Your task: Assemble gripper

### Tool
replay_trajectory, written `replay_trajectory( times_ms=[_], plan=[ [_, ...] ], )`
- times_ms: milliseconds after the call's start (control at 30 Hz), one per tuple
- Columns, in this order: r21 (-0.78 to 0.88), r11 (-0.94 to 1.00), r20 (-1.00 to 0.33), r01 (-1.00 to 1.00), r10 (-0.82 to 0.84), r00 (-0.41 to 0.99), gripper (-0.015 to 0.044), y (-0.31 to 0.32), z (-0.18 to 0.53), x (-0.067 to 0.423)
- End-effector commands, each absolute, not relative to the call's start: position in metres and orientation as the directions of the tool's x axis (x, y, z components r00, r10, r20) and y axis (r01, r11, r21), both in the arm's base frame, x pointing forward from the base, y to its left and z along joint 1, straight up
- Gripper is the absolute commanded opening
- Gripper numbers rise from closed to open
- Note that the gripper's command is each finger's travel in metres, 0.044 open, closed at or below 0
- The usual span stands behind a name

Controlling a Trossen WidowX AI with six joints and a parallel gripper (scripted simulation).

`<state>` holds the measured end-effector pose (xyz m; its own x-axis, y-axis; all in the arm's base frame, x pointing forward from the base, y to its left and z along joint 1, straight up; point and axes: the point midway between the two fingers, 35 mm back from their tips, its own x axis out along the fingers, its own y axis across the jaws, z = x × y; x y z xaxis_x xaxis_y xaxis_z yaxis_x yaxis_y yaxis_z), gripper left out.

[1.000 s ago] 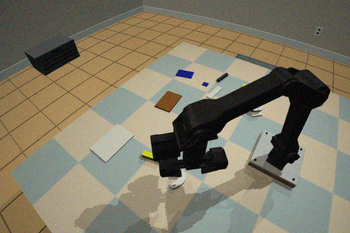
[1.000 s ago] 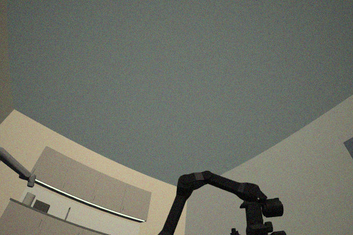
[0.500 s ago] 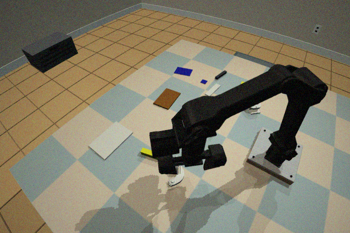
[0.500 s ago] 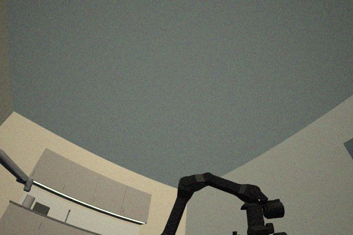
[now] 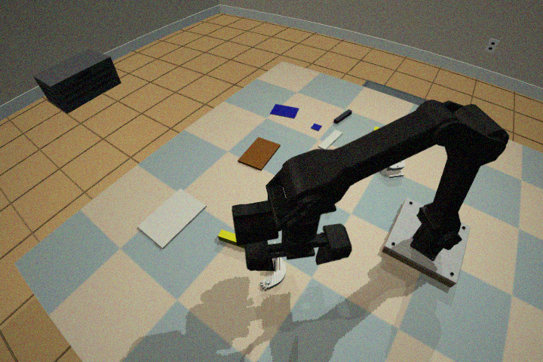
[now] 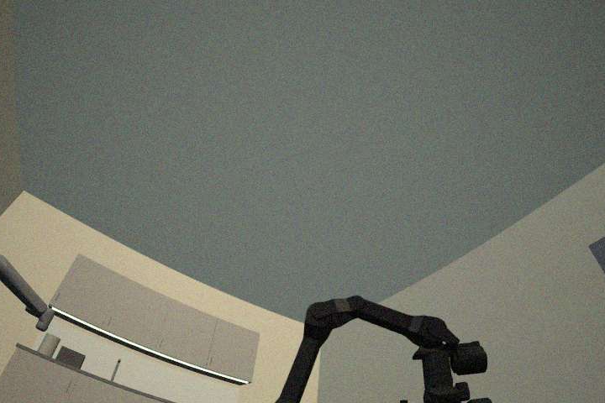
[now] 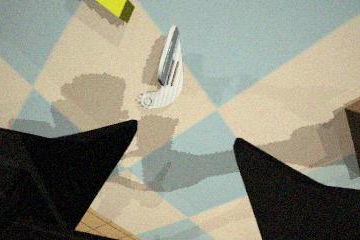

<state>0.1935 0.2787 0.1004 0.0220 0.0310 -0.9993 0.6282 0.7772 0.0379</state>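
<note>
My gripper (image 5: pixel 298 251) (image 7: pixel 186 133) is open, with nothing between its fingers. It hangs above the mat. A white curved jaw (image 5: pixel 278 275) (image 7: pixel 175 92) with small gear teeth at one end lies on the mat; in the wrist view it is beyond the fingertips, nearer the left finger. The top view shows it below the left finger, partly hidden by the gripper. Another white part (image 5: pixel 396 173) lies behind the forearm, partly hidden; I cannot tell which part it is. I cannot make out the gripper base, its pins or the housing plate for certain.
A yellow bar (image 5: pixel 226 237) (image 7: pixel 113 7) lies near the jaw. A pale flat plate (image 5: pixel 172 217) and a brown plate (image 5: pixel 259 153) lie to the left. Farther back are a blue plate (image 5: pixel 283 111), a blue square (image 5: pixel 316 127), a black bar (image 5: pixel 342 116) and a white strip (image 5: pixel 330 139).
</note>
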Motion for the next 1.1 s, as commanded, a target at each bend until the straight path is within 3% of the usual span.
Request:
replay_trajectory(
  times_ms=[0,533,1067],
  plan=[
    [0.038,0.777,-0.999,0.628,0.031,0.022,0.0414,0.2787,0.1004,0.1935],
    [0.038,0.777,-0.999,0.628,0.031,0.022,0.0,0.2787,0.1004,0.1935],
    [0.038,0.777,-0.999,0.628,0.031,0.022,0.0,0.2787,0.1004,0.1935]
  ],
)
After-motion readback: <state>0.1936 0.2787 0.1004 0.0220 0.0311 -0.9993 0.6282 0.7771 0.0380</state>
